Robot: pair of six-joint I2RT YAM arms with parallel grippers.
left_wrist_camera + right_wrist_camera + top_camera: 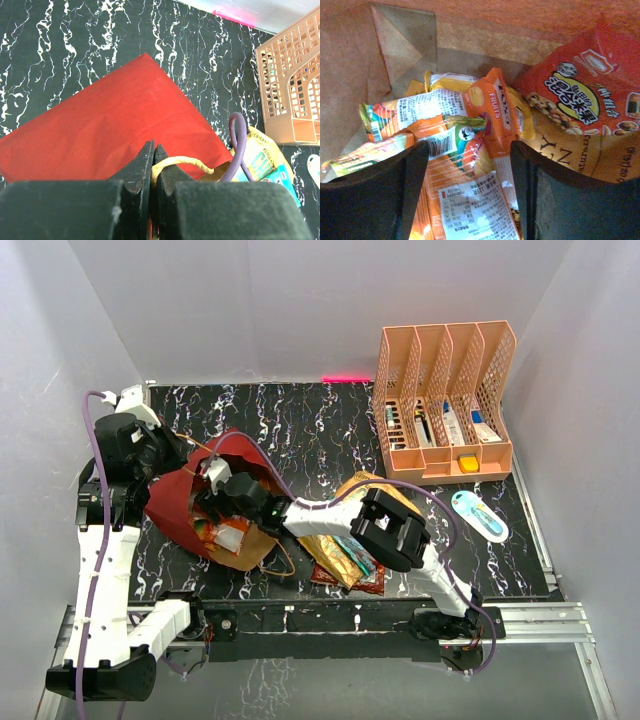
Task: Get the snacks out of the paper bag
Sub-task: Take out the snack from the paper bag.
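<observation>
Right wrist view: right gripper, jaws spread wide, sits inside the bag over piled snacks. Left gripper clenches the bag's handle. Bag lies at the table's 9 o'clock.

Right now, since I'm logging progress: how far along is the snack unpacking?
Done: a few packets lie on the table beside the paper bag. In hand: left fingers pinch the bag's handle; right fingers are open inside the bag, over a pile of snacks, gripping none. Left: that whole pile.
</observation>
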